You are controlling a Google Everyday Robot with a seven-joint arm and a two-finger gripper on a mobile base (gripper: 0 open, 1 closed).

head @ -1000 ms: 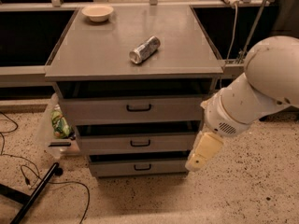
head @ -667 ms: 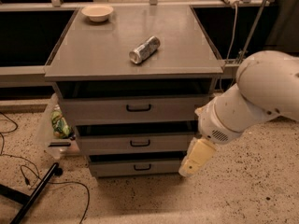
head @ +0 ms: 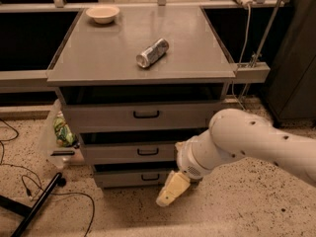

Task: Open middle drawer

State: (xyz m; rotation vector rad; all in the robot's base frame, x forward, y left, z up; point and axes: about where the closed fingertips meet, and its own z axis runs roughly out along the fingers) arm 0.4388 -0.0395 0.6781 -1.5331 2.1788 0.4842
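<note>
Rear left of the surface [head: 98, 65]: a bowl [head: 102, 14]. Near its centre: a can [head: 152, 52] on its side. Below, the middle drawer [head: 113, 153] is second of three fronts. The gripper [head: 172, 189] hangs low before the bottom drawer [head: 123, 178], right of its handle; whether it is spread or pressed together cannot be told.

Indoor light, warm and moderate, coming from overhead. Tabletop [head: 98, 58] evenly lit, with a soft pale sheen toward its far edge; can [head: 152, 53] carries small bright glints. Deep shadow in the gap above each drawer front, the middle drawer [head: 113, 153] included (interiors read black). Claw [head: 173, 188] hangs low in front of the bottom drawer [head: 123, 177], pale cream, well lit. White arm [head: 256, 142] is the brightest surface, shaded along its underside. Speckled floor [head: 247, 211] evenly lit, no glare
</note>
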